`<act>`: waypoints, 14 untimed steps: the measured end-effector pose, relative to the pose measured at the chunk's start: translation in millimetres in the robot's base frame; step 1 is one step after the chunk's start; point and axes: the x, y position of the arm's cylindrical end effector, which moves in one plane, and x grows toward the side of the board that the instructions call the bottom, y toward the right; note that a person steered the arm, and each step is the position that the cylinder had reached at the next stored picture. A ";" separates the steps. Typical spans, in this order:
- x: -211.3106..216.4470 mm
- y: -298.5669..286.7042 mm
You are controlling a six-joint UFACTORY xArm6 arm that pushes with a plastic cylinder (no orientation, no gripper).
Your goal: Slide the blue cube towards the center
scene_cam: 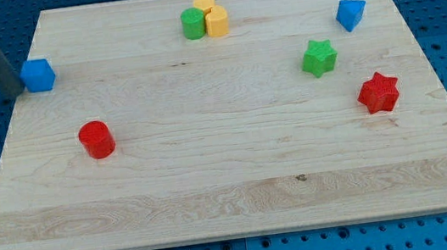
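Observation:
The blue cube sits at the left edge of the wooden board, towards the view's top. My tip is at the board's left edge, just left of the blue cube, close to it or touching it. The rod rises up and to the left out of the view.
A red cylinder lies below and right of the blue cube. A green cylinder and two yellow blocks cluster at the top middle. A second blue block, a green star and a red star lie on the right.

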 end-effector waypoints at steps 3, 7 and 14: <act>53.0 55.8; -53.8 -5.9; -27.0 69.9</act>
